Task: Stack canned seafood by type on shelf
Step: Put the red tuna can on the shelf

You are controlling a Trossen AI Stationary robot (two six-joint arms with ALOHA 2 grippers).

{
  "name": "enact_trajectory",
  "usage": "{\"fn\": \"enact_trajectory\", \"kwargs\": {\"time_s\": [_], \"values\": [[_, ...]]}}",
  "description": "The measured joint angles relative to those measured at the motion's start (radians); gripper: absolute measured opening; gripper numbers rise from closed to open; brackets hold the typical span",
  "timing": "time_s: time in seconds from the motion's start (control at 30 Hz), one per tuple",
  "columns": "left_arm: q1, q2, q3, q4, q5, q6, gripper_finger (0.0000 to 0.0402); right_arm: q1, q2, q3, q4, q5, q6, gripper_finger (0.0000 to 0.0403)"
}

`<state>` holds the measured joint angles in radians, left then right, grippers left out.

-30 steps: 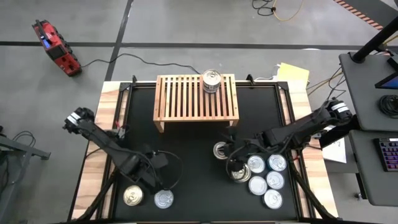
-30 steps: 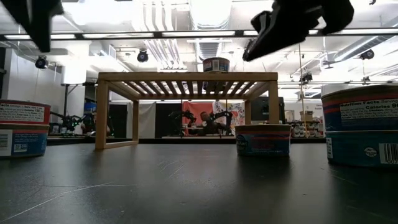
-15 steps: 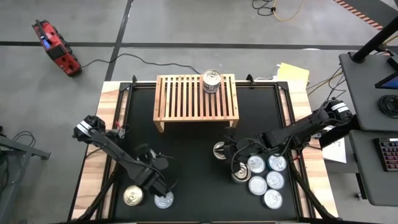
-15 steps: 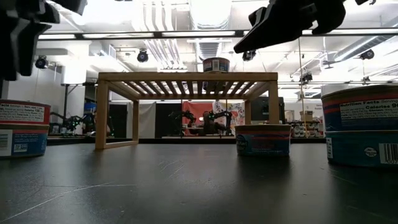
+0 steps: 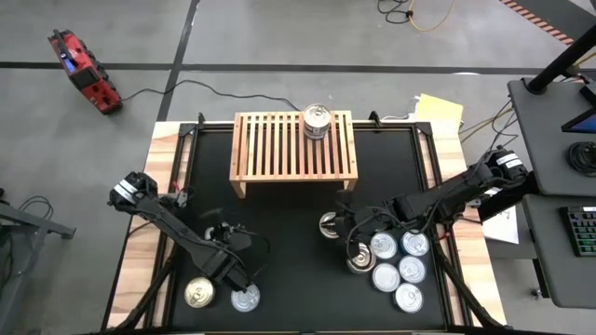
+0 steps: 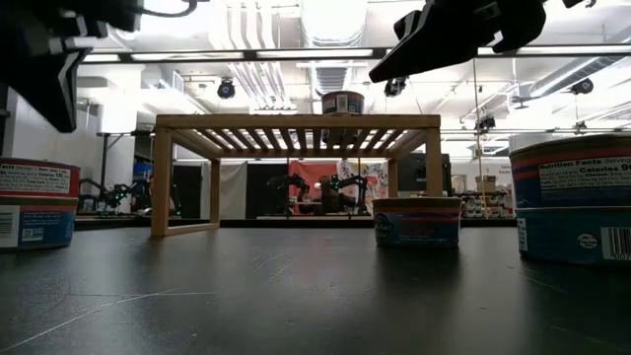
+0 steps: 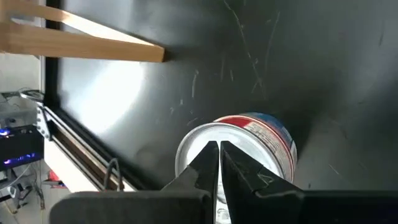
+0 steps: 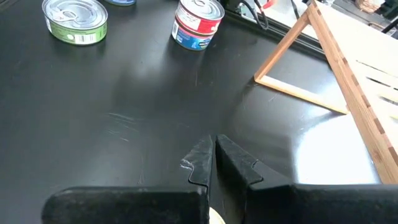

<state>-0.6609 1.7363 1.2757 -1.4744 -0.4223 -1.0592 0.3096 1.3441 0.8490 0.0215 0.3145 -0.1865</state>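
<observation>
The light-wood shelf (image 5: 279,149) stands at the table's far middle and bears one silver-lidded can (image 5: 317,121) near its right end. At the near left sit a gold-lidded can (image 5: 198,295) and a silver-lidded can (image 5: 245,298) with a red and blue label (image 7: 273,140). My left gripper (image 7: 217,149) hangs shut just over that silver lid. The low view shows a gap between my left gripper (image 6: 54,108) and the cans below it. My right gripper (image 8: 213,149) is shut and raised, beside a lone can (image 5: 331,225) left of the can cluster (image 5: 399,270).
Several silver-lidded cans lie close together at the near right, some stacked (image 6: 572,197). A black mat (image 5: 279,233) covers the table between the two groups. The shelf's legs (image 6: 160,182) stand at the far side. Cables loop off both wrists.
My left gripper has come down toward the table's near edge over the silver-lidded can, tipping steeper, and its fingers have shut on nothing. My right gripper has shifted a little and turned. No can has moved.
</observation>
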Motion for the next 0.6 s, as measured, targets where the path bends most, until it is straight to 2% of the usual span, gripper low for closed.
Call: {"fn": "enact_trajectory", "kwargs": {"time_s": [0.27, 0.6], "values": [[0.000, -0.003, -0.065, 0.075, 0.014, 0.000, 0.0000, 0.000, 0.000, 0.000, 0.003, 0.000, 0.001, 0.0013], [0.000, -0.004, -0.051, 0.202, 0.022, 0.036, 0.0000, 0.000, 0.000, 0.000, 0.015, 0.000, 0.000, 0.0013]]}}
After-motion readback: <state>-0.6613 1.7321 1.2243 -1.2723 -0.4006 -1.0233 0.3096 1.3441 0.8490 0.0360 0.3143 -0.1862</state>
